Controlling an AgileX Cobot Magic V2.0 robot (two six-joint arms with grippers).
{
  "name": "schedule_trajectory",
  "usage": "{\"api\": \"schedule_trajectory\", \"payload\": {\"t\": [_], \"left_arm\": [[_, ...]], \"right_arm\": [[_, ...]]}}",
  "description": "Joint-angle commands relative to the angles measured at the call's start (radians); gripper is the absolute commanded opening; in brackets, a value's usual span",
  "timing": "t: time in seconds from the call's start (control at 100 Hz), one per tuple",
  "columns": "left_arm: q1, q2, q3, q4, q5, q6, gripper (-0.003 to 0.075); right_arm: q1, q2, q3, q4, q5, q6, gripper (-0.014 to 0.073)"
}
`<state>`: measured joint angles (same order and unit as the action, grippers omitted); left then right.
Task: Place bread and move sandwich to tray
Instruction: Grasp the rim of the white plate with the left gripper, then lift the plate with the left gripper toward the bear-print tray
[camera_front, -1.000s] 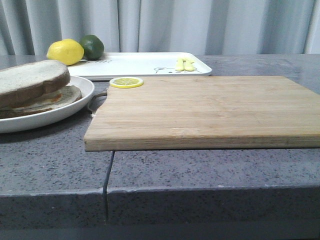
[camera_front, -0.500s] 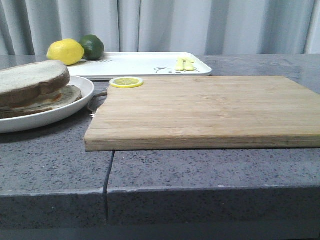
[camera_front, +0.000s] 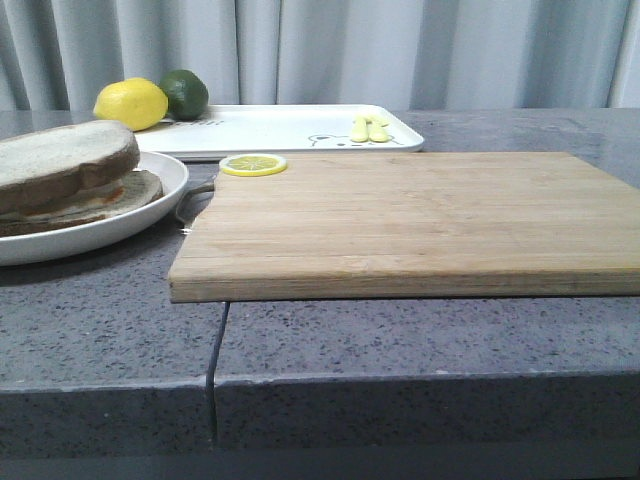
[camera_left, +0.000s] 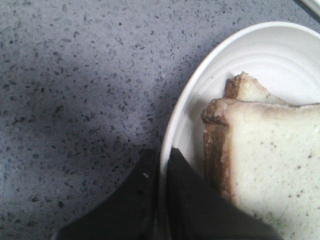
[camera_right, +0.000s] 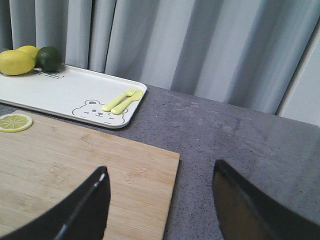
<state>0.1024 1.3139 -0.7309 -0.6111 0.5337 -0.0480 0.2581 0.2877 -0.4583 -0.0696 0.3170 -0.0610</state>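
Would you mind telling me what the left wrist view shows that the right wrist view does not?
Only the left wrist view shows the left gripper shut on the rim of the round white plate, with the sandwich lying in it. Only the right wrist view shows the lemon, avocado, lemon slice, cutting board, curtain and the open right gripper. Both show the grey speckled countertop.

Lemon (camera_front: 131, 103), avocado (camera_front: 185, 92) and cutlery (camera_front: 369, 128) occupy the tray (camera_front: 280, 130).

Matt wooden board (camera_front: 420, 220), speckled stone counter (camera_front: 110, 320)
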Motion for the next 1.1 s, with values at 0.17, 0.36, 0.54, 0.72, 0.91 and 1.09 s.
{"api": "schedule_trajectory", "payload": {"t": [0.17,0.36,0.54,0.72,0.91,1.09], "left_arm": [[-0.001,-0.067,-0.016,-0.073,-0.011,-0.002,-0.0019],[-0.001,-0.155,-0.016,-0.137,-0.022,-0.002,-0.0019],[-0.001,-0.228,-0.018,-0.208,-0.013,0.003,-0.0019],[-0.001,-0.261,-0.039,-0.269,-0.010,0.022,-0.0019],[-0.001,-0.202,-0.144,-0.278,0.047,0.056,-0.0019],[-0.001,-0.080,-0.291,-0.283,0.098,0.056,-0.0019]], "right_arm": [[-0.008,0.007,-0.024,-0.010,-0.081,-0.001,0.0458],[-0.008,0.007,-0.024,-0.010,-0.081,-0.001,0.0458],[-0.008,0.007,-0.024,-0.010,-0.081,-0.001,0.0458],[-0.008,0.007,-0.024,-0.009,-0.079,-0.001,0.0458],[-0.008,0.007,-0.024,-0.004,-0.077,-0.001,0.0458],[-0.008,0.007,-0.024,0.000,-0.077,-0.001,0.0458]]}}
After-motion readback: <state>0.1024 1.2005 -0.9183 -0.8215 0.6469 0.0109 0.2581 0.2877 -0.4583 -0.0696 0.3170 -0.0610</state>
